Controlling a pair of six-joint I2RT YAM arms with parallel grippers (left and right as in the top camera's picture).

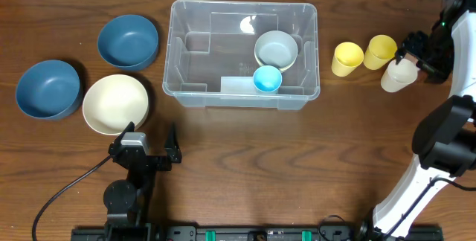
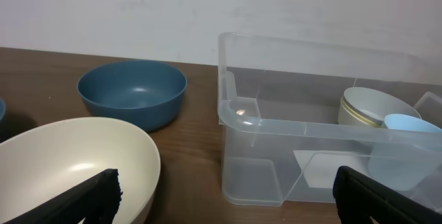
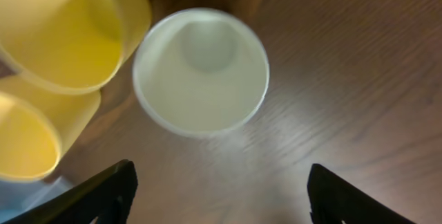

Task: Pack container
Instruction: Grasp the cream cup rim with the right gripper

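The clear plastic container (image 1: 223,3) stands at the table's middle and holds a grey-white bowl (image 1: 276,50) and a light blue cup (image 1: 267,79). In the left wrist view its near rim (image 2: 290,124) is at right. My left gripper (image 1: 149,138) is open and empty, just in front of a cream bowl (image 1: 115,104), which also shows in the left wrist view (image 2: 69,162). My right gripper (image 1: 410,56) is open and empty over a white cup (image 1: 398,76). In the right wrist view the white cup (image 3: 200,72) stands upright beyond the fingers (image 3: 221,196).
Two dark blue bowls (image 1: 128,41) (image 1: 48,88) sit left of the container; one shows in the left wrist view (image 2: 132,92). Two yellow cups (image 1: 346,58) (image 1: 380,50) stand between the container and the white cup, close against it in the right wrist view (image 3: 76,23).
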